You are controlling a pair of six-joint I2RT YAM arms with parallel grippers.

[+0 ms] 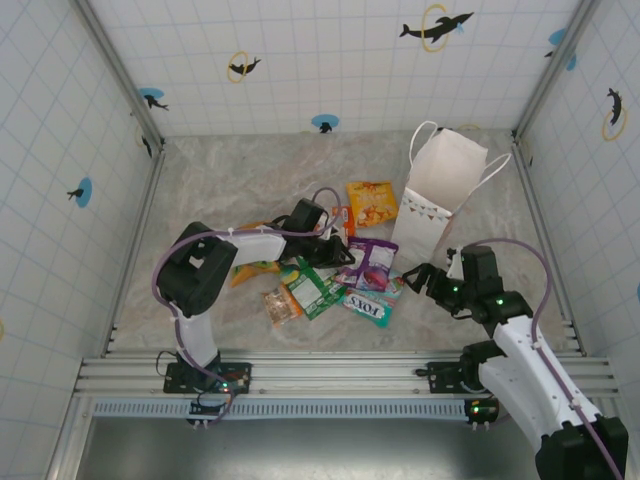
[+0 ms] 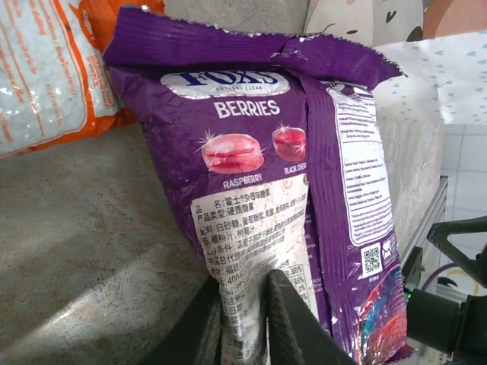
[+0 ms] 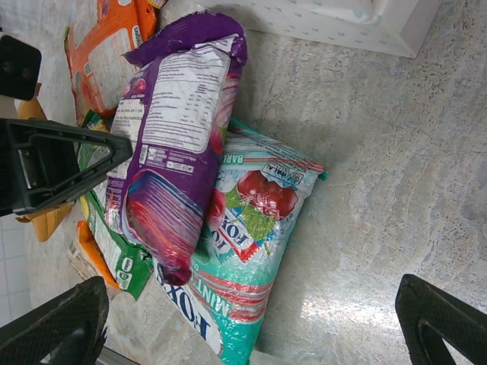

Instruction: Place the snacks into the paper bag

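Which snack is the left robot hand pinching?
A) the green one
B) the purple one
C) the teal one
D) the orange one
B: in the left wrist view, the left gripper has its two fingers pressed onto one end of the purple packet, the one with berries printed on it.

I see paper bag [image 1: 440, 190] right of centre, snacks [image 1: 315, 288] heaped at its lower left. There berries packet [image 3: 179, 137] overlies mint packet [image 3: 251, 251].
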